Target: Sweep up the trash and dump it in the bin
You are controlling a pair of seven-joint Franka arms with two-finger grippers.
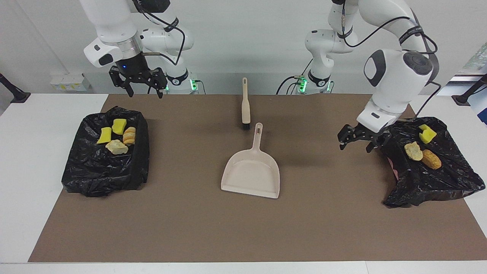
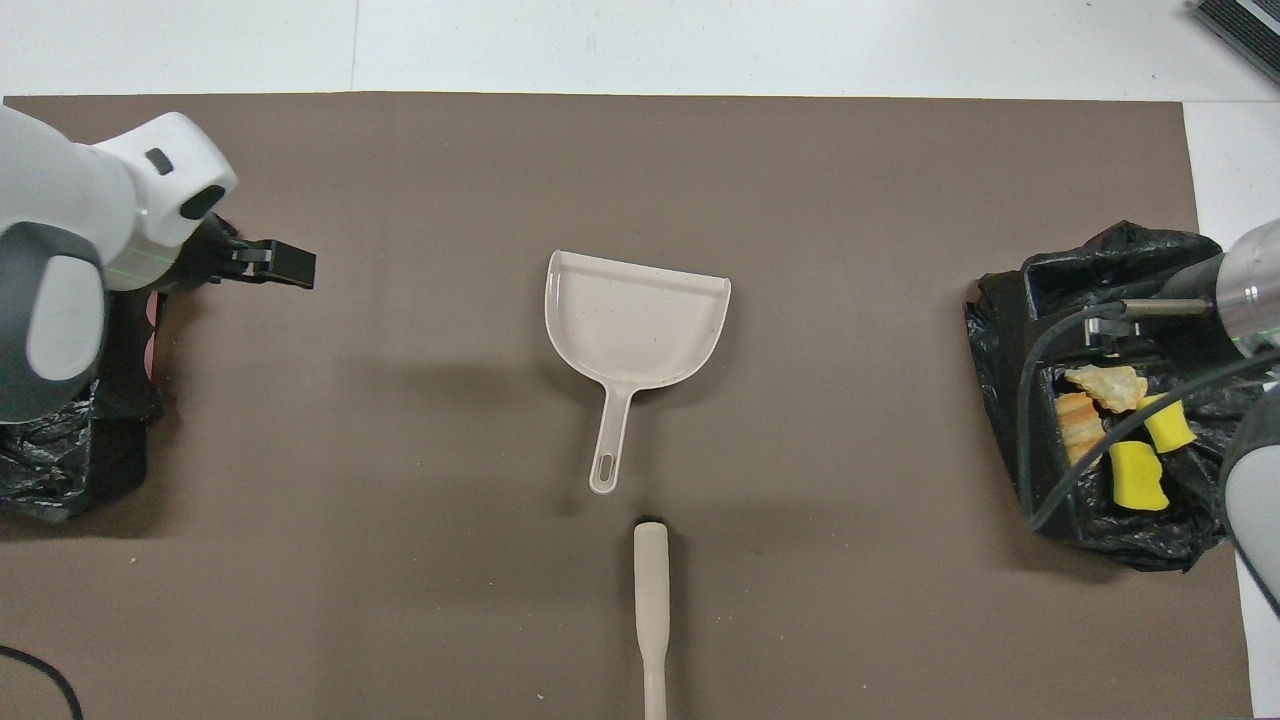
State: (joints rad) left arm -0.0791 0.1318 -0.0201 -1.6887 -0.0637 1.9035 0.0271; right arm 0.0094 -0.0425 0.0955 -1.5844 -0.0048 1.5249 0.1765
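Observation:
Trash lies in two bins lined with black bags. The bin [image 1: 99, 179] at the right arm's end holds two yellow sponge chunks [image 1: 119, 126] and two crusty lumps [image 1: 116, 147]; they also show in the overhead view [image 2: 1138, 476]. The bin [image 1: 426, 190] at the left arm's end holds a yellow chunk [image 1: 427, 133], a beige lump [image 1: 413, 151] and a golden-brown lump [image 1: 431, 159]. My left gripper [image 1: 354, 149] is open and empty, raised over the mat beside that bin. My right gripper [image 1: 145, 94] is open and empty, raised high by the inner side of its bin.
A beige dustpan [image 1: 251, 171] lies in the middle of the brown mat [image 1: 190, 228], handle toward the robots. A beige brush [image 1: 245, 104] lies just nearer to the robots. In the overhead view my left arm hides most of its bin [image 2: 60, 480].

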